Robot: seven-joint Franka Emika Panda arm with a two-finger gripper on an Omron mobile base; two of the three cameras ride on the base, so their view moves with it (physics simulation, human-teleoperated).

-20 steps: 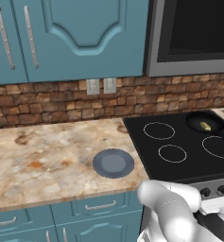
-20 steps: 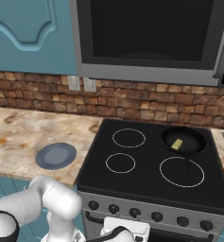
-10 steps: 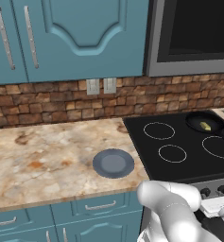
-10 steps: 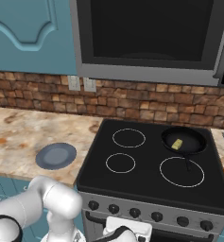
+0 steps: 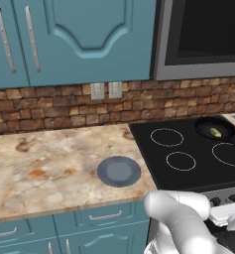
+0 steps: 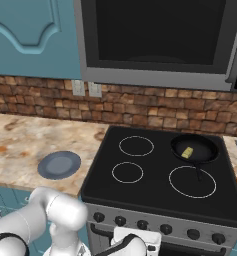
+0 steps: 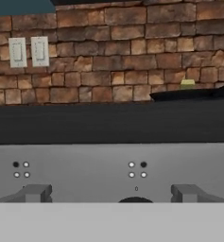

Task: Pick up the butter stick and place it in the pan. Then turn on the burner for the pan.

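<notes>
The black pan [image 5: 215, 130] [image 6: 194, 149] sits on the stove's back right burner. The pale-yellow butter stick [image 5: 216, 132] [image 6: 188, 152] lies inside it. From the hand view the pan [image 7: 193, 94] appears edge-on, with the butter stick [image 7: 187, 84] poking above its rim. My gripper [image 7: 111, 194] is low in front of the stove's control panel [image 7: 108, 165], open, its fingertips [image 7: 35, 193] spread wide. A dark knob [image 7: 135, 200] peeks up between them, untouched. The white hand [image 6: 135, 245] [image 5: 228, 218] hangs below the knob row.
A row of knobs [image 6: 142, 225] runs along the stove front. The blue-grey plate [image 5: 119, 171] [image 6: 59, 165] lies on the marble counter [image 5: 44, 163] left of the stove. A brick backsplash with two outlets [image 7: 28, 51] stands behind, and a microwave [image 6: 155, 40] hangs above.
The hand has edged slightly up toward the stove's front panel. Pan, butter stick and plate have not moved.
</notes>
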